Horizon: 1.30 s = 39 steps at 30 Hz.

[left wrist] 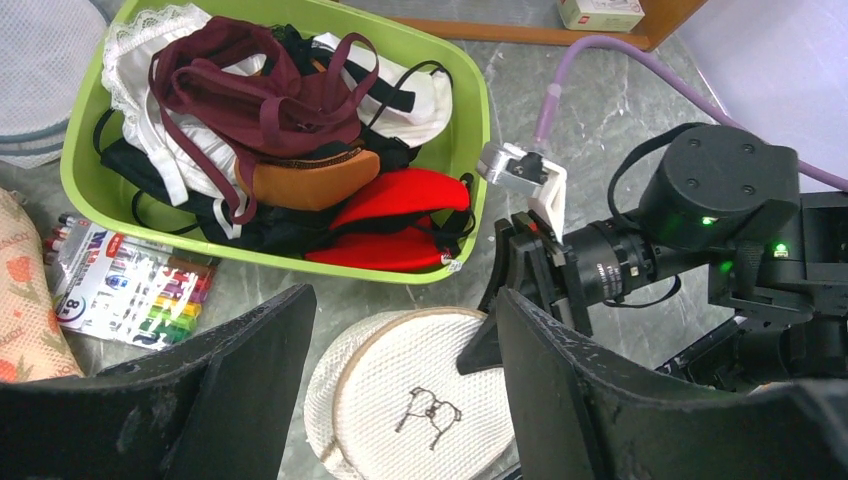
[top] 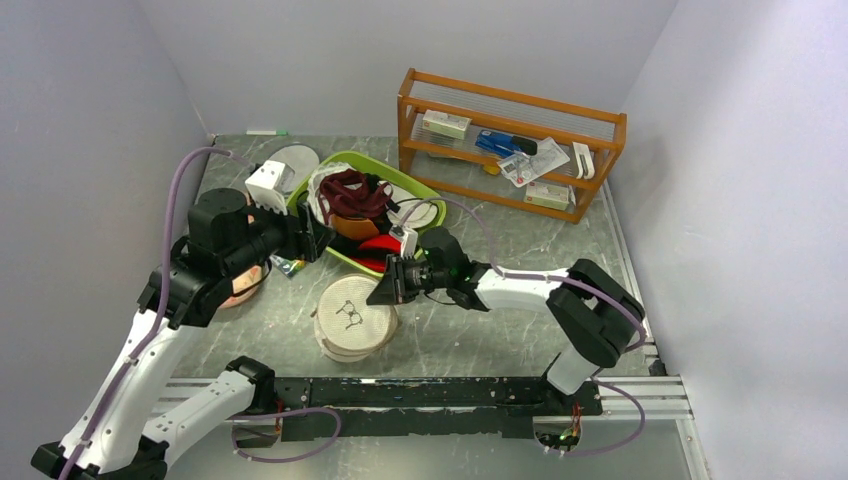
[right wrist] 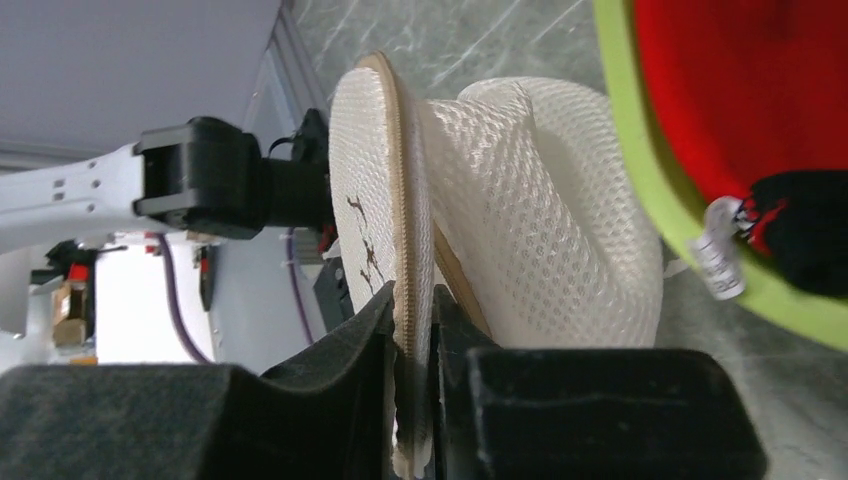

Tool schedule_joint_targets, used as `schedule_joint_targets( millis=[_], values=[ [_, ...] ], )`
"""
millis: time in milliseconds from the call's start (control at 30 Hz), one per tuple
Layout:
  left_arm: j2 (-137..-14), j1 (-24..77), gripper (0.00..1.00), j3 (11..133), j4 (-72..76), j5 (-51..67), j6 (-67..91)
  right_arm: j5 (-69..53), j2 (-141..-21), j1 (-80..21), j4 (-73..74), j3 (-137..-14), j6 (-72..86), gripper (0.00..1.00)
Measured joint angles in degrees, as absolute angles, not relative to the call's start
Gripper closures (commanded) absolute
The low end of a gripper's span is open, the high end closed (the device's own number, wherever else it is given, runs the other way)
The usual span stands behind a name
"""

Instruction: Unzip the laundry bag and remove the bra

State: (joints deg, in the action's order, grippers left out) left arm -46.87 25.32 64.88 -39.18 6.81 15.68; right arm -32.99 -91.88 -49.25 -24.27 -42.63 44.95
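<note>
The laundry bag (top: 352,318), a white mesh drum whose cream lid bears a black squiggle, stands on the table in front of the green basin (top: 425,192). My right gripper (top: 386,289) is shut on the lid's zippered rim at the bag's right side; in the right wrist view the fingers pinch that rim (right wrist: 412,310) and the lid stands lifted off the mesh body (right wrist: 540,200). My left gripper (top: 310,236) is open and empty, hovering above the bag (left wrist: 420,400) and the basin's near edge. The maroon bra (top: 350,190) lies on top of the pile in the basin (left wrist: 270,95).
The basin also holds a red garment (left wrist: 390,205), an orange-brown cup (left wrist: 310,180) and white lace. A flat white mesh disc (top: 290,160) lies left of the basin. A marker pack (left wrist: 130,290) and a pink patterned item (left wrist: 25,300) lie left. A wooden rack (top: 510,145) stands back right.
</note>
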Motion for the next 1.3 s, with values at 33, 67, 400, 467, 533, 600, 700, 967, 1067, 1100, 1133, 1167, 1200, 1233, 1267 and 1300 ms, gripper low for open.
schedule_joint_targets(
  millis=[33,67,400,467,533,600,700,967,1067,1100,1133,1167,1200,1233,1267,1300],
  values=[
    [-47.03,25.32,0.23,64.88,-39.07,6.92,15.70,-32.51,-92.60,-49.32,-23.44,-43.48,44.34,0.81],
    [-47.18,25.32,0.23,64.88,-38.87,7.09,15.84,-31.86,-93.12,-49.43,-22.46,-44.23,43.75,0.79],
    [-47.99,25.32,0.22,64.88,-38.87,7.73,15.79,-23.68,-94.98,-53.49,-11.84,-50.15,36.75,0.57],
    [-48.10,25.32,0.22,64.88,-38.87,7.75,15.70,-22.02,-94.61,-53.45,-9.58,-50.17,35.24,0.54],
    [-48.16,25.32,0.22,64.88,-38.92,7.77,15.75,-20.56,-94.19,-53.32,-7.44,-50.15,34.20,0.52],
    [-48.07,25.32,0.21,64.88,-38.89,7.77,15.92,-19.03,-93.27,-53.30,-5.45,-50.04,33.32,0.48],
    [-47.53,25.32,0.21,64.82,-38.94,7.73,15.97,-17.17,-90.63,-53.06,-4.14,-48.97,32.62,0.45],
    [-48.03,25.32,0.19,62.83,-37.47,7.46,17.76,-15.40,-82.15,-49.21,-0.67,-47.13,29.89,0.39],
    [-49.43,25.32,0.17,61.60,-36.45,7.49,19.66,-14.61,-78.32,-47.51,0.08,-45.23,29.21,0.33],
    [-49.84,25.32,0.17,60.99,-36.21,7.46,20.08,-14.26,-76.73,-47.05,0.25,-44.25,29.02,0.31],
    [-50.17,25.32,0.16,60.51,-36.18,7.33,20.47,-13.78,-75.20,-46.52,0.12,-43.22,28.82,0.30],
    [-50.48,25.32,0.16,60.14,-36.25,6.94,20.67,-13.56,-73.25,-45.74,0.05,-41.78,28.64,0.29],
    [-50.78,25.32,0.16,60.03,-36.29,6.52,20.91,-13.45,-71.00,-44.49,0.23,-40.21,28.42,0.28],
    [-51.20,25.32,0.16,60.03,-36.27,5.91,21.08,-13.34,-69.60,-43.13,0.45,-39.35,28.32,0.27],
    [-51.64,25.32,0.16,60.03,-36.25,5.02,21.28,-13.28,-68.25,-41.21,0.80,-38.63,28.08,0.25],
    [-52.12,25.32,0.15,60.03,-36.27,4.16,21.47,-12.99,-67.18,-38.94,1.32,-38.17,27.73,0.24]
  ],
)
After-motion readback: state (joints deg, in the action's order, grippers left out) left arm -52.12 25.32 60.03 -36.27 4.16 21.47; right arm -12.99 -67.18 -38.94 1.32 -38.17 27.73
